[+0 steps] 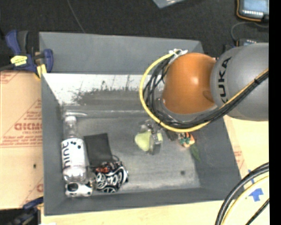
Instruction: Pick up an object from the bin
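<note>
The fingers (154, 142) are low in the bin (131, 81), near the middle of its floor, under the arm's orange cover (187, 83) and its loop of yellow and black cables (147, 95). Whether they are spread or pressed together I cannot tell, because the wrist hides much of them. A pale yellow-green lump (143, 141), small and rounded, lies on the floor against their left side, touching or nearly touching them; it is not plainly between them. Just to their right, partly under the arm, lies a small orange and green thing (186, 138) with a green leaf-like tip pointing away from them. Well apart to the left lies a flat black pad (98, 146). Beyond it a clear plastic bottle (74, 156) with a white label lies along the bin's left wall. Below the pad and touching the bottle's lower end sits a crumpled black-and-white patterned thing (110, 176).
</note>
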